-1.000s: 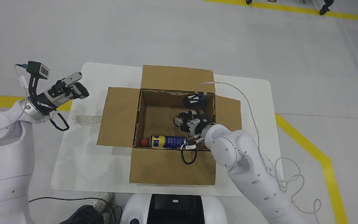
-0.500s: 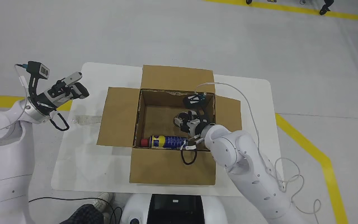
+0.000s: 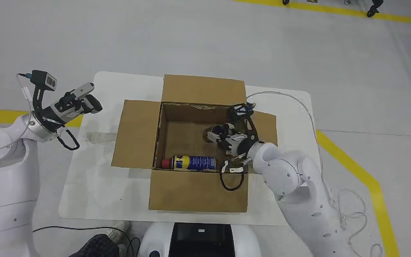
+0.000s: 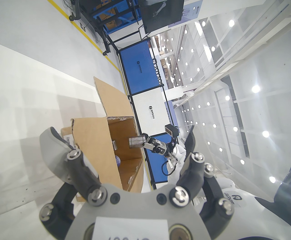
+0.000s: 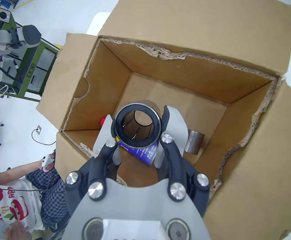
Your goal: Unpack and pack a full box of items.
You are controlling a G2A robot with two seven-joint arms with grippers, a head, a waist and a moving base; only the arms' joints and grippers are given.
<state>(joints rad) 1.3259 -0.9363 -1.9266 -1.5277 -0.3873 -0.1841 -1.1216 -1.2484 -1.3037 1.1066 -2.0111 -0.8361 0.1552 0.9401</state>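
Print located, not transcribed.
Small print on the spray can [image 5: 145,155] in the box [image 5: 204,75]; logos on the blue wall panel [image 4: 138,68] and white panel [image 4: 151,111]; a label [image 4: 69,138] on the box; lettering on the green cart [image 5: 29,68].

Desk [image 3: 90,186]: white, with rounded corners, standing on the floor.
Floor [image 3: 192,38]: pale grey and glossy.
Yellow lines [image 3: 347,159]: painted on the floor, one angling past the desk's right side.
Panels [image 4: 138,66]: blue and white boards in black frames, far across the room.
Screen [image 4: 161,13]: dark, near the panels.
Cart [image 5: 30,67]: green metal frame, off the desk.
Ceiling lights [image 4: 255,88]: round, in rows.
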